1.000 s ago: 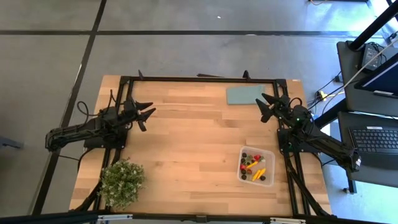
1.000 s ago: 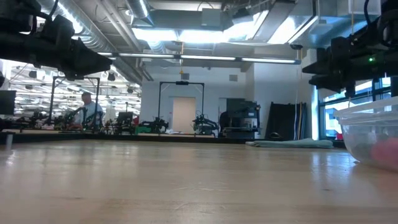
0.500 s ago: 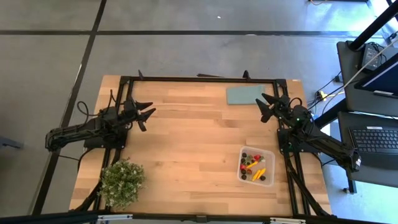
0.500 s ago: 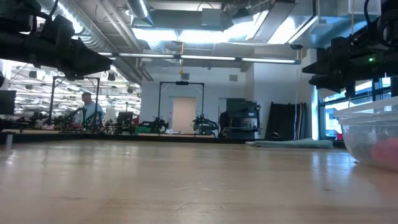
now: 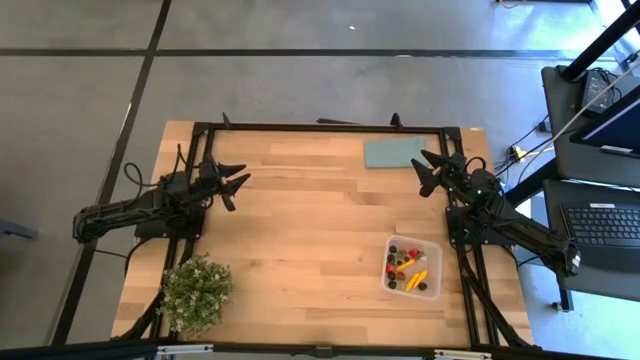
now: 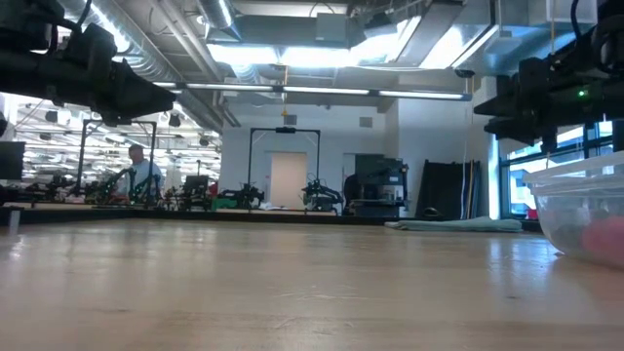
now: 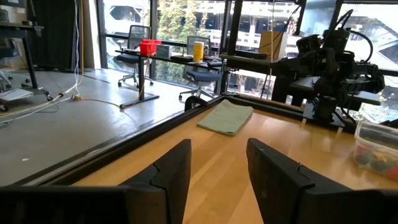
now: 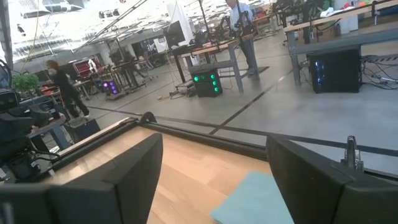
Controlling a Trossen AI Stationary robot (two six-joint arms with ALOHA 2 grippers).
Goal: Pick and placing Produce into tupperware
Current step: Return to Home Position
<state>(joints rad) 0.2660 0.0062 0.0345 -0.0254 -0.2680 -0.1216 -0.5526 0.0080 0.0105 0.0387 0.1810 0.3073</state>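
I see one wooden table (image 5: 300, 230) on a grey concrete floor, bearing one teal cloth (image 5: 393, 152), one potted plant (image 5: 196, 292) and one tupperware (image 5: 438, 270) beside the right arm; the produce (image 5: 407, 270) lies inside it, too small to count. Left gripper (image 5: 240, 189) and right gripper (image 5: 423, 172) hover part open, both empty

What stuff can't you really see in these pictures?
- High view: how many produce pieces fill the tupperware; too tiny, heaped together.
- Low view: tupperware cut by the right edge, contents blurred behind its wall.
- High view: the pot under the plant; leaves cover it.
- Low view: left gripper and right gripper are dark shapes; wrist views show both open.
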